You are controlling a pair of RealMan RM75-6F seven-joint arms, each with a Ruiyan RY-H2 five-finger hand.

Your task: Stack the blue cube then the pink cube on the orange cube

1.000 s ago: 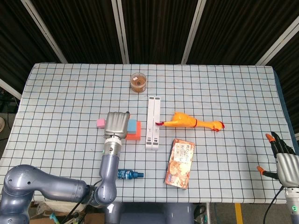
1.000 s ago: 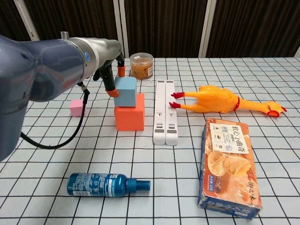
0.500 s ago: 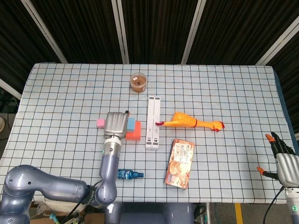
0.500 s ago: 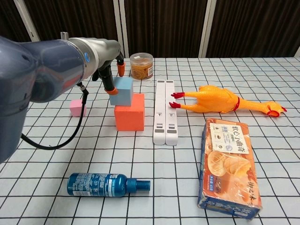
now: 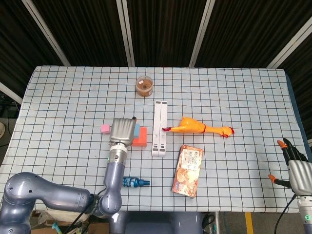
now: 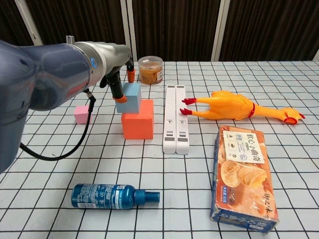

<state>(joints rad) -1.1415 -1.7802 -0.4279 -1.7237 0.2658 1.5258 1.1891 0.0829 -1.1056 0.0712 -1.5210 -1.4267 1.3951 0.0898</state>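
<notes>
**Inspector:** Start with the largest. The surface (image 6: 279, 79), a gridded cloth, carries everything. The left arm (image 6: 45, 69) reaches over its left half; the left hand (image 5: 122, 130) sits above the stack. The right hand (image 5: 295, 168) hangs off the far right edge, fingers spread and holding nothing, well apart from the cubes.

**Assistant:** And the task pieces?

**Inspector:** The orange cube (image 6: 138, 118) stands on the surface just left of the white strip (image 6: 175, 118). The blue cube (image 6: 129, 97) sits on it, tilted and offset toward the left rear. The left hand's fingers (image 6: 120, 90) grasp it at its left face; one tip (image 6: 130, 75) shows above it. I judge the placing unfinished: the cube is not yet square on its base. The pink cube (image 6: 81, 114) lies on the surface to the left of the stack, near the left hand, so that hand is the nearer for the next pick.

**Assistant:** Obstructions?

**Inspector:** None between stack and pink cube. The white strip runs front to back just beside the orange cube. Further off: biscuit box (image 6: 244, 177), rubber chicken (image 6: 234, 106), blue bottle (image 6: 112, 195), jar (image 6: 150, 69). Risk, in my view: releasing the tilted blue cube may tip it.
</notes>
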